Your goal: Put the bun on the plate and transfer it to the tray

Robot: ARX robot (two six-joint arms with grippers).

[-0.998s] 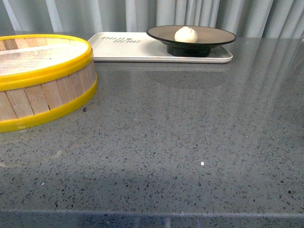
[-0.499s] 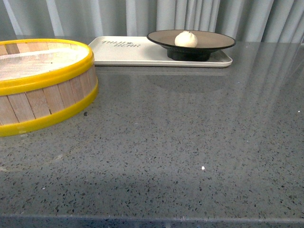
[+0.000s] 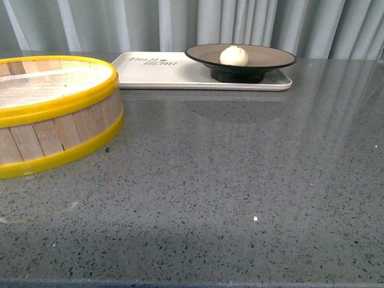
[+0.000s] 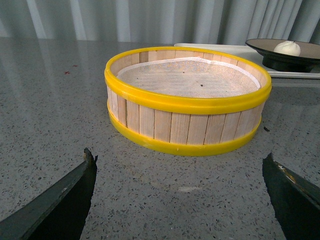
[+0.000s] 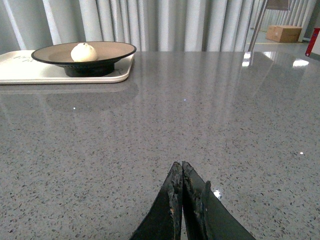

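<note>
The white pleated bun (image 3: 234,56) rests in the tan plate with a black rim (image 3: 270,58), and the plate stands on the right end of the cream tray (image 3: 162,71) at the back of the table. Neither arm shows in the front view. In the right wrist view the bun (image 5: 83,52), plate (image 5: 112,48) and tray (image 5: 20,70) lie far off, and my right gripper (image 5: 181,166) is shut and empty over bare table. My left gripper (image 4: 180,160) is open wide, low over the table in front of the steamer basket, holding nothing; the bun (image 4: 287,48) shows behind the basket.
A yellow-rimmed wooden steamer basket (image 3: 51,117) stands at the left, lined with white cloth (image 4: 185,77). The grey speckled table (image 3: 240,180) stretches across the front. Grey curtains hang behind. A cardboard box (image 5: 283,33) sits far off in the room.
The front view has drifted: basket, tray and plate sit slightly lower and further left in the picture than a second ago. The bun stays on the plate on the tray.
</note>
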